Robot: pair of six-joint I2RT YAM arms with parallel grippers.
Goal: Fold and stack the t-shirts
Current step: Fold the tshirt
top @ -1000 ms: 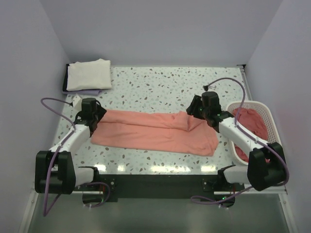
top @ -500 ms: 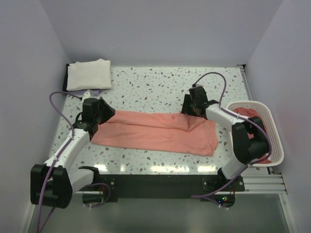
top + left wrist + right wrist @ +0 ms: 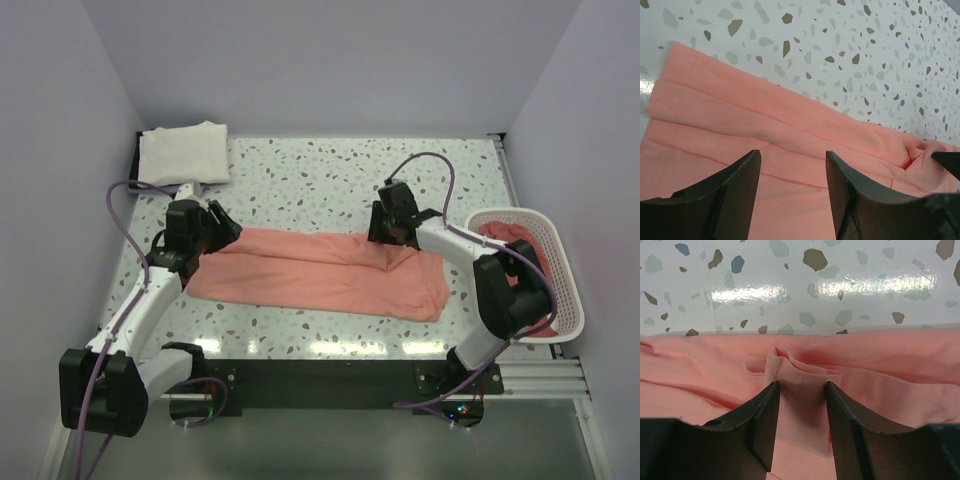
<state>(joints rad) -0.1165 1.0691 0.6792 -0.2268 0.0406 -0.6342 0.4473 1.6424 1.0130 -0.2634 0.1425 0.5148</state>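
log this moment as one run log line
stage: folding salmon t-shirt | left gripper: open over left end | right gripper: open astride raised fold | cream t-shirt: folded, far-left corner

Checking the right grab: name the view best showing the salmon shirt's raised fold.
Right wrist: the raised fold sits close-up between the right gripper's fingers. Top external barely shows it; left wrist shows it tiny, far right.

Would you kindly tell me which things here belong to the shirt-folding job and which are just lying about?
Job: salmon-pink t-shirt, in the middle; folded cream-white t-shirt, far left; pink-red t-shirts, at the right.
Lying about: white lattice basket holding those; dark flat thing under the cream-white t-shirt.
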